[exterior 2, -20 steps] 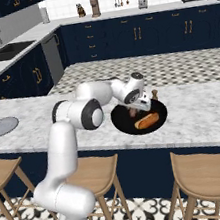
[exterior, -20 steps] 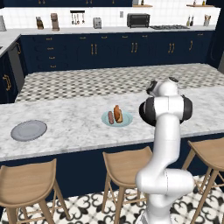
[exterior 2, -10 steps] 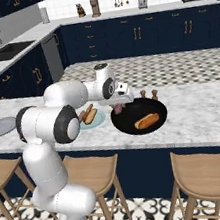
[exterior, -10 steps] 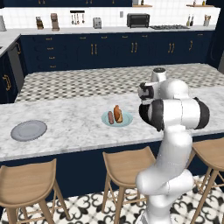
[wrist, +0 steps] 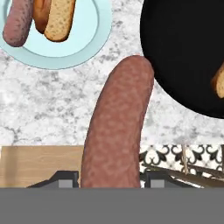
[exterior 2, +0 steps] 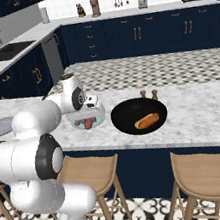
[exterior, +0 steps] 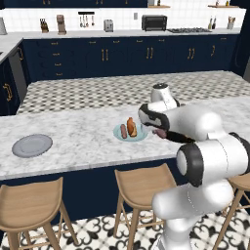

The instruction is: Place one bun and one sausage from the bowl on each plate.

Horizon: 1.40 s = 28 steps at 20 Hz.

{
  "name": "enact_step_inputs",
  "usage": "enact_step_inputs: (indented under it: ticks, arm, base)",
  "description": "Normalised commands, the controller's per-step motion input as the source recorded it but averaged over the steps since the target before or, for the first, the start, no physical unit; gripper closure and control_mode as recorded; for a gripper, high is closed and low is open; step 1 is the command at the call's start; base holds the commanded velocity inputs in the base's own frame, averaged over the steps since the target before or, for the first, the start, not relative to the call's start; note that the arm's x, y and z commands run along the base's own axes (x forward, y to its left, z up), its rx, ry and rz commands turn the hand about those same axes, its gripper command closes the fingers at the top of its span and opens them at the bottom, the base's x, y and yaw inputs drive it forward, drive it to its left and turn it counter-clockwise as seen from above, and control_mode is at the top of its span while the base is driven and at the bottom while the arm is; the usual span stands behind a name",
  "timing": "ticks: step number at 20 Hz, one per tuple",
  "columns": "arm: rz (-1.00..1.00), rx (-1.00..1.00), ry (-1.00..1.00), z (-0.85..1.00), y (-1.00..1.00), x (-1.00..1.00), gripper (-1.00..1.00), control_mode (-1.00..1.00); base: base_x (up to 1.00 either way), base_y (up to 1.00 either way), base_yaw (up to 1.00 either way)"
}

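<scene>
Two sausages can be seen. One sausage (wrist: 117, 127) is pinched between the gripper's (wrist: 112, 178) jaws, which are closed partway onto its sides; it sticks out lengthways from the claw and hangs above the marble counter (exterior: 83, 141), over the strip between the light blue plate (wrist: 85, 41) and the black bowl (wrist: 183, 48). From the left base view the same sausage (exterior: 159, 132) shows as a small reddish end at the gripper (exterior: 157, 131), just beside the blue plate's (exterior: 139, 136) right edge.

The other sausage (exterior: 123, 131) lies on that blue plate with a bun (exterior: 131, 125) right beside it (in the hand view the two appear touching, at the top left corner). The bun (wrist: 52, 17) there shows a pale cut face.

The bowl (exterior 2: 132, 111) sits on the counter just to the right of the blue plate (exterior 2: 99, 120) in the right base view, with one bun (exterior 2: 147, 121) lying in it. Two small wooden knobs (exterior 2: 148, 94) stand at its far rim.

A grey plate (exterior: 32, 145) rests well apart from the others, toward the left end of the counter, with nothing on it. Three wooden stools (exterior: 141, 183) stand along the near side of the counter.
</scene>
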Motion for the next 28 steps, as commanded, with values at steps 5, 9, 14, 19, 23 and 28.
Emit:
enact_step_inputs:
  ticks: [5,9,14,19,23,28]
  arm:
    - [0.22,0.27,0.14,-0.08,0.58,-0.72,1.00,-1.00]
    - [0.02,0.03,0.17,-0.23,0.01,-1.00,1.00,-1.00]
    - [-0.05,-0.03,0.16,-0.12,0.00,-0.83,1.00,-1.00]
    - [0.00,0.00,0.00,0.00,0.00,0.00,1.00,-1.00]
    - [0.00,0.00,0.00,-0.01,0.38,0.00,1.00,1.00]
    - [0.00,0.00,0.00,0.00,0.00,0.00,1.00,1.00]
  base:
    - [0.00,0.00,0.00]
    - [0.00,0.00,0.00]
    - [0.00,0.00,0.00]
    - [0.00,0.00,0.00]
    - [0.00,0.25,0.00]
    - [0.00,1.00,0.00]
